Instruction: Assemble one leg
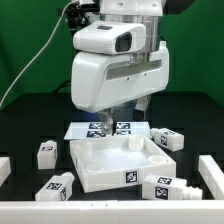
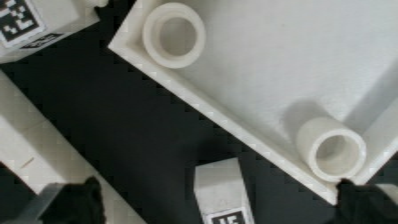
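Note:
The white square tray-like part (image 1: 113, 160) lies in the middle of the table, and the wrist view shows its inside (image 2: 249, 80) with two round sockets (image 2: 173, 35) (image 2: 334, 150). My gripper (image 1: 125, 115) hangs open and empty over the tray's front edge. In the wrist view its dark fingertips (image 2: 63, 200) stand wide apart around the gripper's middle (image 2: 217, 208). A leg (image 2: 222, 193) lies on the dark table below, between them and untouched. Other legs lie around the tray (image 1: 45, 153) (image 1: 57, 186) (image 1: 165, 186) (image 1: 167, 139).
The marker board (image 1: 108, 128) lies behind the tray. White bars stand at the exterior view's left edge (image 1: 4, 170) and right edge (image 1: 210, 176). Another tagged leg shows in a corner of the wrist view (image 2: 22, 20).

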Controlling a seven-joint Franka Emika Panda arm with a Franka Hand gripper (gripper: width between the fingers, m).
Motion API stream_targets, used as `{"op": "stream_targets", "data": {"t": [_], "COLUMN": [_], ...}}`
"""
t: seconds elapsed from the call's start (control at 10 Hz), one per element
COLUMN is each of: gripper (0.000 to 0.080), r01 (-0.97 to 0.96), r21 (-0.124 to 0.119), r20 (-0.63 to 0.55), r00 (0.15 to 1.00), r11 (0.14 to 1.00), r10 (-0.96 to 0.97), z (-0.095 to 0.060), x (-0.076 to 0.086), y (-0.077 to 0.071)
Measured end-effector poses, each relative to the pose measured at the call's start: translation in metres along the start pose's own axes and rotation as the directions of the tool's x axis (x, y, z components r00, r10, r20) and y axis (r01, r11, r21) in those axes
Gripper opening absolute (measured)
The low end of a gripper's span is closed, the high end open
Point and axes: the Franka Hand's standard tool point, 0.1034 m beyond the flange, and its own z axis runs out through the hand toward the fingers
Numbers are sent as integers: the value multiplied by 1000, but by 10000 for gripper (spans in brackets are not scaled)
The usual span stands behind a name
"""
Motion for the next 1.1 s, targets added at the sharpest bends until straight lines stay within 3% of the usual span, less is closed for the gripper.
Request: {"op": "stream_targets", "data": {"t": [0.6, 0.7, 0.9, 1.1], "gripper": [649, 649, 649, 649], "r01": [-3, -103, -227, -307], "r21": [1, -7, 21, 33], "r20": [-1, -25, -10, -2], "r00": [1000, 994, 974, 952], "r11": [1000, 995, 974, 951], "r10": [3, 103, 227, 307], "z": [1, 4, 15, 18], "x": [0, 3, 7, 24], "y": [-1, -14, -62, -85]}}
